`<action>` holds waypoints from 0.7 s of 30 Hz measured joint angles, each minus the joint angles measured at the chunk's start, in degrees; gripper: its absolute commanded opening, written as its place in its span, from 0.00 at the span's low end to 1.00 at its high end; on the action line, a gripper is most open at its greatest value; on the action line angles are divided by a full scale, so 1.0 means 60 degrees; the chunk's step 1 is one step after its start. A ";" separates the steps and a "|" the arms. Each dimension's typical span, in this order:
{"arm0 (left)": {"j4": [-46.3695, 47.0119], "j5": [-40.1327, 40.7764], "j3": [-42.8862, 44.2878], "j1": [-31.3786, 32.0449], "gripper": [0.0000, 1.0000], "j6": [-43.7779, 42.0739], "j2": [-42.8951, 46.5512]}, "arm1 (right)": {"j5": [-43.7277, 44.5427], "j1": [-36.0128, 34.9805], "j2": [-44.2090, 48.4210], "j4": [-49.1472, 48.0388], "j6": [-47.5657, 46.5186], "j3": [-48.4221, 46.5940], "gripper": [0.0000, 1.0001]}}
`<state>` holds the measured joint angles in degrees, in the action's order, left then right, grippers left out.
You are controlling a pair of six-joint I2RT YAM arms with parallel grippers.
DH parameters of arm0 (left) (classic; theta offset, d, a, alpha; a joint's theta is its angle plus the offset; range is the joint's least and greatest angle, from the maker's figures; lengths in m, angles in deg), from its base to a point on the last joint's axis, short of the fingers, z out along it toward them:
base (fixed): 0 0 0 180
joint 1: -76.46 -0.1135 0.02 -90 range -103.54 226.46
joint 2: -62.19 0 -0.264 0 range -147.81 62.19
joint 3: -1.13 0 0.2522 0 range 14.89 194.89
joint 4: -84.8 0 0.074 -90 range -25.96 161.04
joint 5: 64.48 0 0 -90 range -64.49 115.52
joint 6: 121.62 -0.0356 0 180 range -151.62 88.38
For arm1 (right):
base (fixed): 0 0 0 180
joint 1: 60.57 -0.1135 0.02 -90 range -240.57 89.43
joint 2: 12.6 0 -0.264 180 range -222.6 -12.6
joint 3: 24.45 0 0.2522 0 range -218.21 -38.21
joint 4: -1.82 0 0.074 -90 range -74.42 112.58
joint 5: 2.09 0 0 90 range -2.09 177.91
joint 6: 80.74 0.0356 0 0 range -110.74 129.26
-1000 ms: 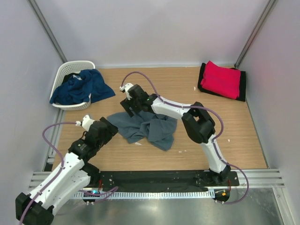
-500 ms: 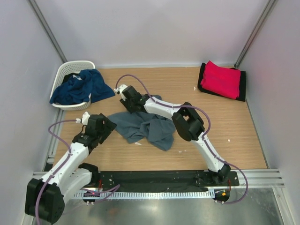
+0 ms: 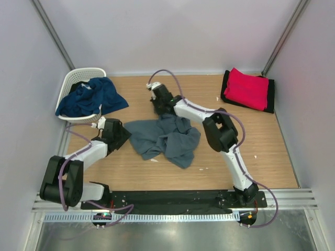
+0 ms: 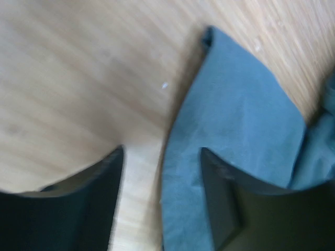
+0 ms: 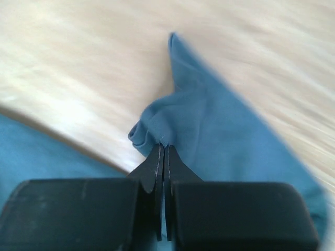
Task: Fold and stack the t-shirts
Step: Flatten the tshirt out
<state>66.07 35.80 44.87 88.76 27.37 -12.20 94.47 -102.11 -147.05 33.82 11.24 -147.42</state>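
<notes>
A slate grey-blue t-shirt point(image 3: 163, 137) lies crumpled on the wooden table. My right gripper point(image 3: 159, 107) is at its far edge, shut on a pinched fold of the cloth point(image 5: 220, 125), and the closed tips point(image 5: 163, 149) bite the fold. My left gripper point(image 3: 118, 137) sits low at the shirt's left corner and is open. In the left wrist view the shirt's edge point(image 4: 235, 115) runs between the two fingers point(image 4: 227, 209), with bare wood by the other one. A folded red t-shirt point(image 3: 246, 89) rests on a black one point(image 3: 270, 98) at the back right.
A white lattice basket point(image 3: 77, 77) stands at the back left with a navy blue t-shirt point(image 3: 93, 96) draped over its rim. Grey walls close in the table on three sides. A black strip point(image 3: 172, 200) runs along the near edge by the arm bases.
My right gripper has closed on the shirt's far edge and shifted right and further back. My left arm has lowered and reached toward the shirt's left corner, its jaws narrowing slightly.
</notes>
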 measured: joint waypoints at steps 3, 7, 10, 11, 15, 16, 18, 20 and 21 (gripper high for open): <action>0.0688 -0.0033 0.0426 -0.0004 0.28 -0.0219 -0.0940 | 0.0011 0.1137 0.1351 -0.0095 0.0648 0.1249 0.01; 0.1847 -0.0510 0.1319 -0.0007 0.00 -0.0594 -0.2557 | 0.0561 0.2929 0.4288 -0.0313 0.1308 0.3603 0.01; 0.2699 -0.1264 0.2197 -0.0007 0.00 -0.0882 -0.3785 | 0.1559 0.4047 0.7304 -0.0528 0.1537 0.5719 0.01; 0.2951 -0.1581 0.2590 -0.0007 0.00 -0.0962 -0.4204 | 0.1876 0.4113 0.8200 -0.0521 0.1599 0.6277 0.01; 0.3300 -0.2426 0.3767 -0.0007 0.00 -0.1326 -0.4885 | 0.2769 0.3687 1.1191 -0.0197 0.2124 0.7832 0.01; 0.3268 -0.2597 0.4146 -0.0007 0.00 -0.1526 -0.4878 | 0.2973 0.3610 1.1672 0.0004 0.2313 0.8018 0.01; 0.3238 -0.2743 0.4510 -0.0007 0.00 -0.1818 -0.4747 | 0.3493 0.3621 1.2407 0.0608 0.2692 0.8280 0.01; 0.3071 -0.2863 0.4688 -0.0007 0.00 -0.2164 -0.4364 | 0.3909 0.3646 1.2888 0.1297 0.2980 0.8411 0.01; 0.2871 -0.2922 0.4696 -0.0007 0.00 -0.2364 -0.4014 | 0.4105 0.3672 1.3125 0.1738 0.3107 0.8455 0.01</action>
<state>83.29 18.27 73.04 88.71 13.18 -36.29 119.11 -80.08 -68.30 44.24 29.88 -96.69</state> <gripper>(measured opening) 0.003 0.029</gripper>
